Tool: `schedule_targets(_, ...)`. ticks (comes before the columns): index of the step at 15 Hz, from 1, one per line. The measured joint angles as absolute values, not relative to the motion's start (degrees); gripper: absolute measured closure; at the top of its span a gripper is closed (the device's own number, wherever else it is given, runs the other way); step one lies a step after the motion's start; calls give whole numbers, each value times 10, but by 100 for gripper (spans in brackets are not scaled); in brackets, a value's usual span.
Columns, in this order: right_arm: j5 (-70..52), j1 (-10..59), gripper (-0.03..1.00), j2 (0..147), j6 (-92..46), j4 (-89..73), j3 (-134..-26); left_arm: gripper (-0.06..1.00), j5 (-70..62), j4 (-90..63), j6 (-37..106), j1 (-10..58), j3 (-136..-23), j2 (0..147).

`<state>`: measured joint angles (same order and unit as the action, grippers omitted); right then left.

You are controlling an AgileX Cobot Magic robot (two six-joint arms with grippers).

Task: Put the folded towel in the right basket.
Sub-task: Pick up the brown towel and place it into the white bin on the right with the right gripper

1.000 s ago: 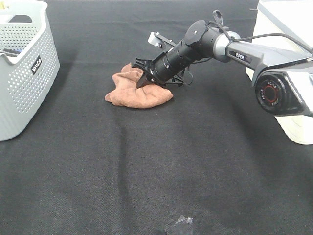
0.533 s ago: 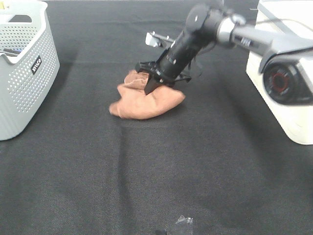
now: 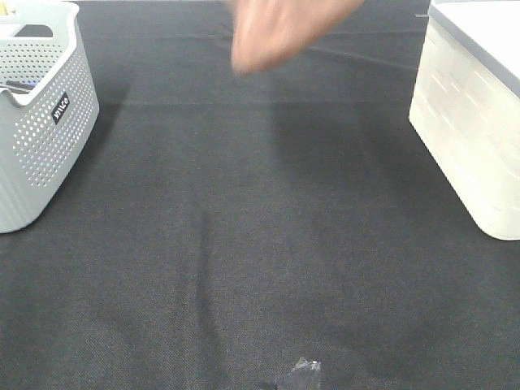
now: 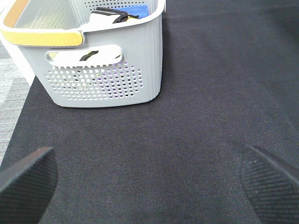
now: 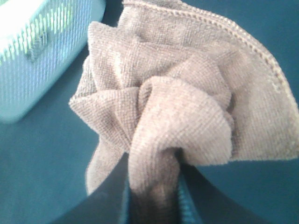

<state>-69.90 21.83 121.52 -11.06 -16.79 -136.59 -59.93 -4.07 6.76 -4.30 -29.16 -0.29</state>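
Observation:
The brown towel [image 3: 280, 28] hangs bunched and blurred at the top edge of the high view, lifted well off the black cloth. In the right wrist view my right gripper [image 5: 152, 186] is shut on the towel [image 5: 187, 107], which spills out in front of the fingers. The right arm itself is out of the high view. The right basket [image 3: 471, 122], cream with a grey rim, stands at the right edge. My left gripper [image 4: 149, 175] is open and empty, its two pads [image 4: 28, 175] well above the cloth near the left basket.
The grey perforated left basket [image 3: 36, 114] stands at the left edge and holds a few items; it also shows in the left wrist view [image 4: 103, 70]. A small dark scrap [image 3: 302, 375] lies at the front edge of the cloth.
My right gripper has lifted the towel off the cloth, up and slightly right, and the arm has left the high view. Only the hanging towel still shows there.

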Motion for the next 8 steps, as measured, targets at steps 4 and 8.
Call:
schedule_targets(4,-699,93,77,1124,-107,-157,-1366,-5,-599,-41,68,-43,-292,-3)
schedule_targets(8,-699,-99,77,1126,-79,-149,-1350,-5,-599,-41,68,-43,-292,-3)
